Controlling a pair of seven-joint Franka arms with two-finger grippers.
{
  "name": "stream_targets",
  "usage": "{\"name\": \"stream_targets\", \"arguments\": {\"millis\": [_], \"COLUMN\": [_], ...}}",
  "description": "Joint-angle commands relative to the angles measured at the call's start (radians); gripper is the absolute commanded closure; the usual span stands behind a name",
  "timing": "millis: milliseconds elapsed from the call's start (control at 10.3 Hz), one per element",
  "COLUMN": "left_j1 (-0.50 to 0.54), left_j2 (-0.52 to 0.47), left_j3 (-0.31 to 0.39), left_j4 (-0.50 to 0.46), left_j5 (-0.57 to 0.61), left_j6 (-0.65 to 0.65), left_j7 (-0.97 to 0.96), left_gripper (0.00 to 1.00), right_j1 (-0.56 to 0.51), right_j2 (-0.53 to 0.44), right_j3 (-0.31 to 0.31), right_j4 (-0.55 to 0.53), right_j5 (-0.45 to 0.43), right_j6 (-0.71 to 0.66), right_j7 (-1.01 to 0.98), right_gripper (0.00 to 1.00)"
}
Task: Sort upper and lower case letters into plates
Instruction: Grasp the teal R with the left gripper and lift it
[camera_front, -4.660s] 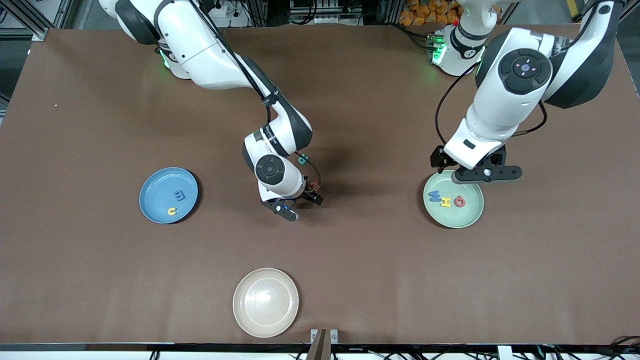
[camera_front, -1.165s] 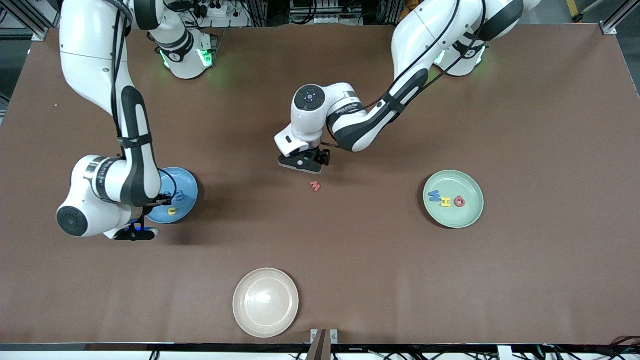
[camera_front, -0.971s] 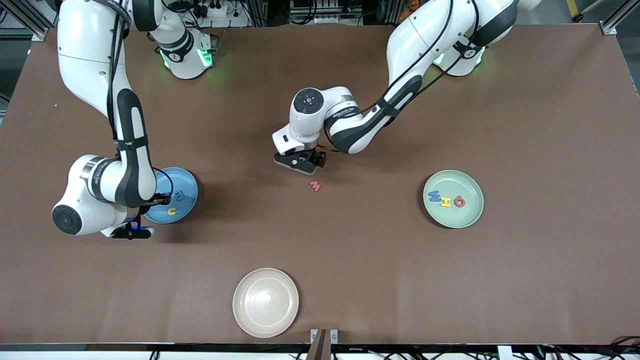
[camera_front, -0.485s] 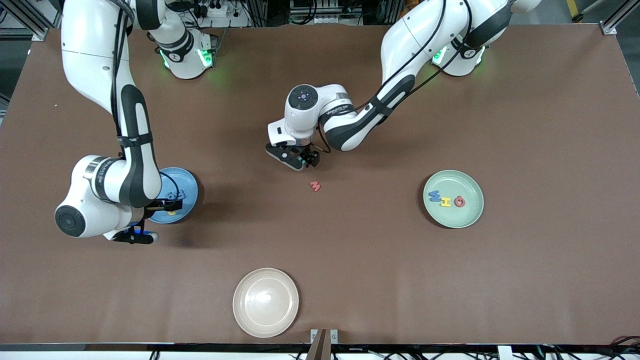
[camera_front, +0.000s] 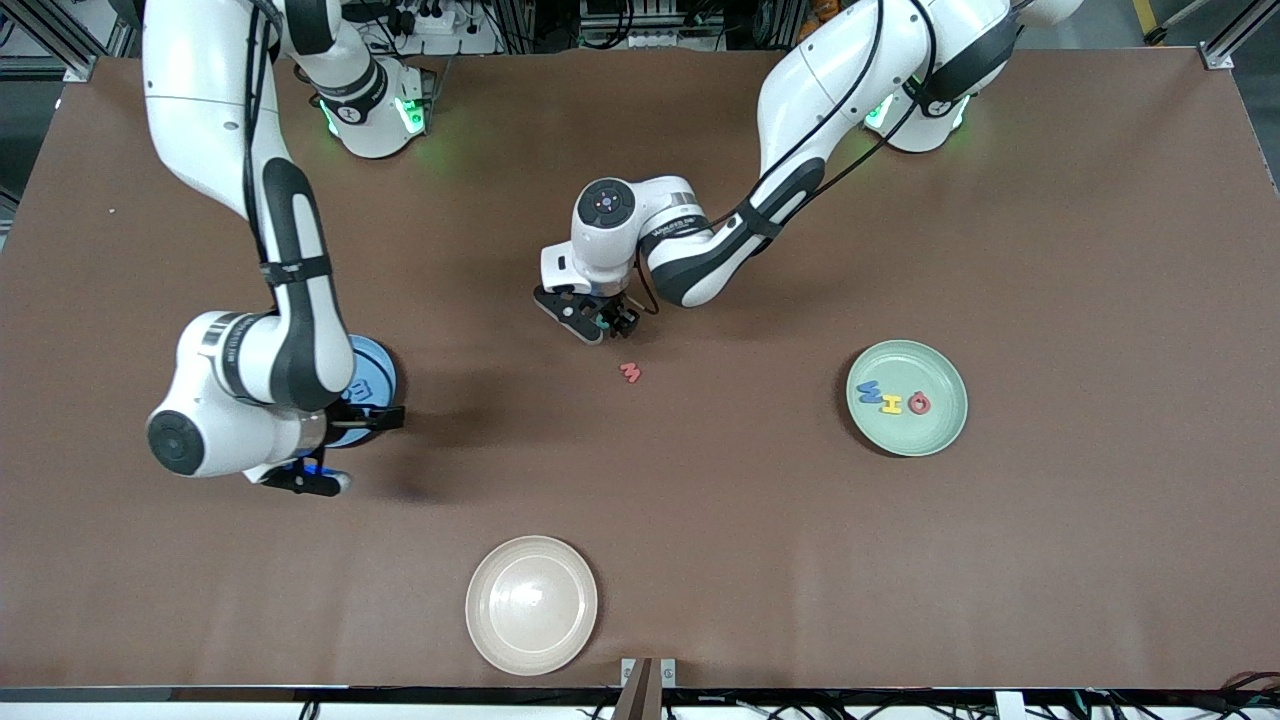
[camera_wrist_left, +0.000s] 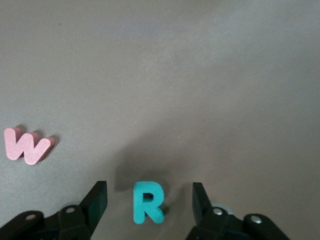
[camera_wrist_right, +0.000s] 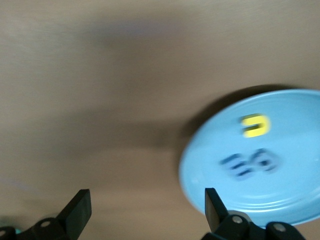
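Two letters lie loose mid-table: a teal R (camera_wrist_left: 147, 202) between the left gripper's (camera_wrist_left: 150, 200) parted fingers, not yet clamped, and a pink letter (camera_front: 630, 372) just beside, nearer the front camera; step in hand looks like the pick of the R; next move calls for closing, lifting, and carrying to the pale green plate (camera_front: 940, 432) that holds three letters; right gripper (camera_wrist_right: 145, 212) hangs spread and empty over bare table beside the blue plate (camera_wrist_right: 295, 210), which holds a yellow and two blue letters.

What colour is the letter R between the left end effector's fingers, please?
Teal; the letter R shows best in the left wrist view.
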Motion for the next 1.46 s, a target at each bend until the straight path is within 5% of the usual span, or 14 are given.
{"name": "stream_targets", "arguments": {"millis": [0, 777, 874, 971, 1165, 1359], "left_j1": [-0.021, -0.037, -0.040, -0.037, 0.001, 0.083], "left_j2": [0.006, -0.009, -0.008, -0.011, -0.050, -0.151], "left_j3": [0.018, 0.016, 0.018, 0.018, 0.018, -0.023], "left_j4": [0.018, -0.019, -0.017, -0.017, -0.016, -0.011], "left_j5": [0.012, 0.014, 0.017, 0.025, 0.008, -0.017], "left_j6": [-0.001, -0.017, -0.024, -0.035, -0.137, -0.371], "left_j7": [0.010, 0.003, 0.004, 0.006, -0.005, -0.035], "left_gripper": [0.32, 0.54, 0.67, 1.00, 1.00, 1.00], "right_j1": [-0.002, 0.077, 0.085, 0.088, 0.113, 0.122], "right_j2": [0.002, 0.010, 0.010, 0.011, 0.013, 0.011], "right_j3": [0.062, 0.131, 0.134, 0.134, 0.134, 0.134], "right_j4": [0.016, 0.051, 0.051, 0.051, 0.051, 0.051], "right_j5": [0.010, 0.002, -0.001, 0.006, 0.003, 0.006], "right_j6": [0.055, 0.130, 0.135, 0.151, 0.161, 0.167], "right_j7": [0.119, 0.338, 0.375, 0.381, 0.448, 0.469], "right_gripper": [0.00, 0.00, 0.00, 0.00, 0.00, 0.00]}}
